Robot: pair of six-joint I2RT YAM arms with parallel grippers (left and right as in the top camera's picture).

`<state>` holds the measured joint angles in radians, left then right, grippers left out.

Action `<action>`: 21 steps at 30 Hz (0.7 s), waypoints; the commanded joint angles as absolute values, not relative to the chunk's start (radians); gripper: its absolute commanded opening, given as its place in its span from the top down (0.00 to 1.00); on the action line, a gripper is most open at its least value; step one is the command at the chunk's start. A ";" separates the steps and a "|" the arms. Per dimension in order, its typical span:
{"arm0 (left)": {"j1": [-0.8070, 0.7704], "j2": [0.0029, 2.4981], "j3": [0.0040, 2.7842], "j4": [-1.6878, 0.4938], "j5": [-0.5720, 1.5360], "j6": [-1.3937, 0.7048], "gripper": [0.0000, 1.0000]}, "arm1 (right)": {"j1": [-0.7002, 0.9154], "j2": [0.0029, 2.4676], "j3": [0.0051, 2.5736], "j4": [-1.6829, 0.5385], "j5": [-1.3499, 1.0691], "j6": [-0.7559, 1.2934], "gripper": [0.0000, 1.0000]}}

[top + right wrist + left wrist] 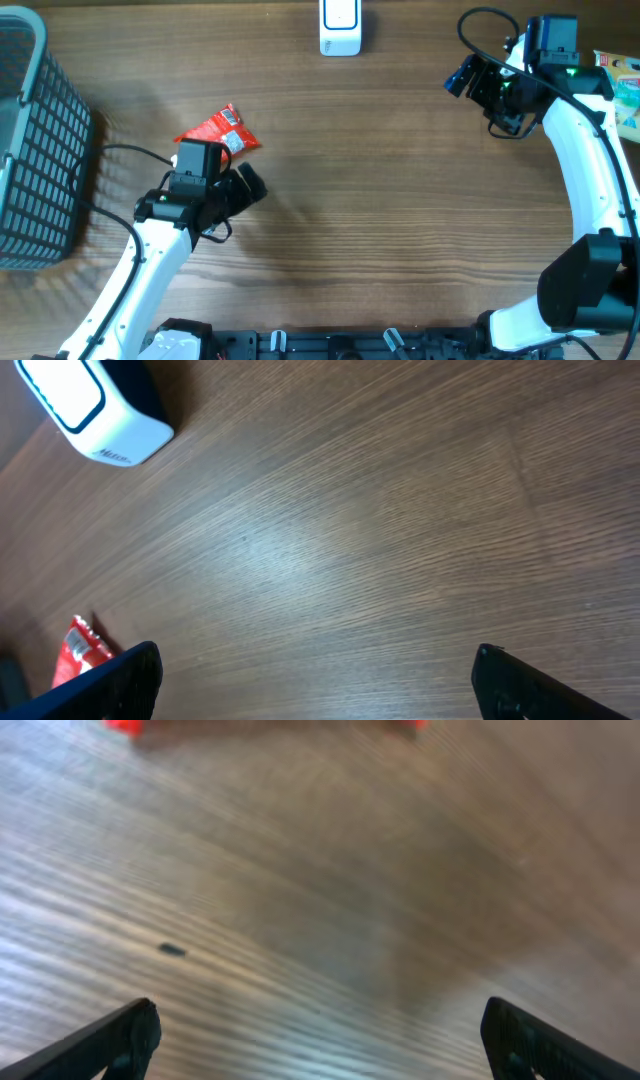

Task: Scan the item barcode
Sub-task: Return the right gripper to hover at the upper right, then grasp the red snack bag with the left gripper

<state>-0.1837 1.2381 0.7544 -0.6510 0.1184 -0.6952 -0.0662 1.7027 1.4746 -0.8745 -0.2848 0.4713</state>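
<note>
Red snack packet (222,131): near corner hidden under the left arm (190,175) from overhead; only blurred red slivers show at the left wrist view's top edge (no print is legible anywhere).
White scanner (340,27): cut off by the overhead view's top edge, and cropped at the right wrist view's top-left corner.
Basket (30,150): cropped at the left edge.
Colourful packaging (627,90): mostly beyond the right edge, kind unclear.
Dark speck (172,950): too small to identify.
</note>
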 commanded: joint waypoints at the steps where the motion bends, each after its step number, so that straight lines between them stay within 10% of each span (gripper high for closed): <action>1: -0.188 1.238 0.751 -0.640 0.224 -0.713 0.00 | -0.065 1.715 1.471 -0.872 -0.255 0.478 0.00; 9: -0.188 1.238 0.809 -0.567 0.550 -0.527 0.01 | -0.065 1.715 1.471 -0.872 -0.255 0.478 0.00; 21: -0.178 1.238 1.264 -0.984 -0.233 -0.528 0.00 | -0.065 1.715 1.471 -0.872 -0.255 0.478 0.00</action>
<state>-0.1879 1.2404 1.2350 -0.9524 0.0837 -0.5476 -0.0662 1.7027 1.4746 -0.8745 -0.2676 0.4713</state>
